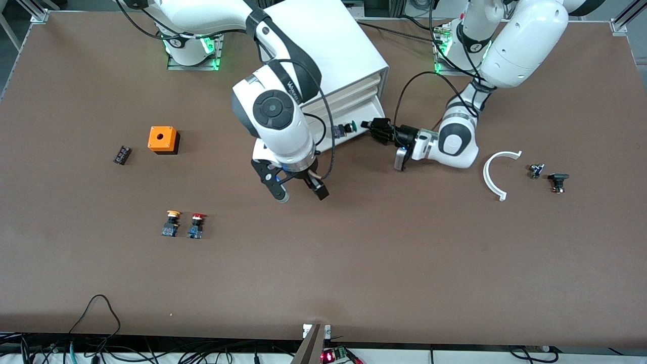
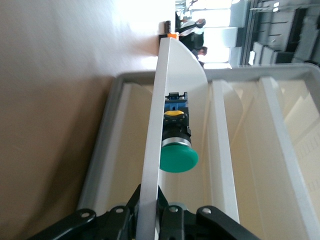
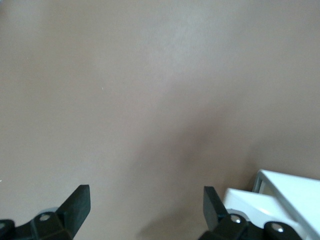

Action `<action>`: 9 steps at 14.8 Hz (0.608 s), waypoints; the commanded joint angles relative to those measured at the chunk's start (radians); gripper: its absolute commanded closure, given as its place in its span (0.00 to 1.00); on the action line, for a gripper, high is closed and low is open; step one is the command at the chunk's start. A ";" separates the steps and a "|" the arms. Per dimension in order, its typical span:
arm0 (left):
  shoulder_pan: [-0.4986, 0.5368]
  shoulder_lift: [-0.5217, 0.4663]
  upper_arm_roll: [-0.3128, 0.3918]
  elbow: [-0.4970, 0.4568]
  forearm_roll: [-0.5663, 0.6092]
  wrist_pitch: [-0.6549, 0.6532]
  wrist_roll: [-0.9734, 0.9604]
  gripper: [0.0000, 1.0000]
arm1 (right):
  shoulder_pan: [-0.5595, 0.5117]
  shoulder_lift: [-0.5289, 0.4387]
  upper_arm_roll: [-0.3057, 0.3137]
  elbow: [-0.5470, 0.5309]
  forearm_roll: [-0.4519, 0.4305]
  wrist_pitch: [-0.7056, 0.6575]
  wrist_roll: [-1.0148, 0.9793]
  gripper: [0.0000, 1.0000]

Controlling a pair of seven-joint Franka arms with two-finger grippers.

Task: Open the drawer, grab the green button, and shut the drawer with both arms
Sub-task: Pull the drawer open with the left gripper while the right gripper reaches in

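Observation:
The big white cabinet (image 1: pixel 328 50) stands between the arm bases. Its lowest drawer (image 1: pixel 376 108) is pulled out; my right arm hides part of it. The green-capped button (image 1: pixel 349 127) lies on its side in the drawer. My left gripper (image 1: pixel 375 129) is shut on the drawer's thin white front panel. In the left wrist view the gripper (image 2: pixel 150 200) pinches that panel (image 2: pixel 162 125), with the button (image 2: pixel 178 157) just past it. My right gripper (image 1: pixel 302 194) is open and empty above the bare table beside the drawer. In the right wrist view it (image 3: pixel 145 200) shows a white drawer corner (image 3: pixel 280 195).
An orange box (image 1: pixel 163 139) and a small black part (image 1: pixel 122 154) lie toward the right arm's end. An orange-capped button (image 1: pixel 172 223) and a red-capped button (image 1: pixel 196 225) lie nearer the camera. A white curved piece (image 1: pixel 498 172) and two small parts (image 1: pixel 548 176) lie toward the left arm's end.

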State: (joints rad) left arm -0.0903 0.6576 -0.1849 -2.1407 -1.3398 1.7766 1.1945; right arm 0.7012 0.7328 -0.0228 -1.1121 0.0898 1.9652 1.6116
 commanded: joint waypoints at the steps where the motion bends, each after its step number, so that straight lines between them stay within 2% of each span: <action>1: 0.010 0.010 0.054 0.143 0.146 0.006 -0.136 1.00 | 0.038 0.025 0.000 0.040 0.011 0.024 0.095 0.00; 6: 0.014 0.048 0.082 0.277 0.238 0.004 -0.272 1.00 | 0.072 0.040 0.040 0.040 0.011 0.064 0.212 0.01; 7: 0.014 0.050 0.085 0.289 0.252 0.004 -0.285 0.94 | 0.080 0.052 0.046 0.040 0.011 0.084 0.231 0.01; 8: 0.017 0.047 0.085 0.291 0.263 0.004 -0.280 0.01 | 0.096 0.065 0.046 0.040 0.011 0.107 0.244 0.01; 9: 0.032 0.040 0.090 0.295 0.266 0.001 -0.283 0.00 | 0.103 0.078 0.046 0.040 0.011 0.133 0.255 0.00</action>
State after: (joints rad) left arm -0.0684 0.6857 -0.1191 -1.8972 -1.1250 1.7716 0.9448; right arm 0.7855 0.7628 0.0200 -1.1103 0.0902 2.0574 1.8261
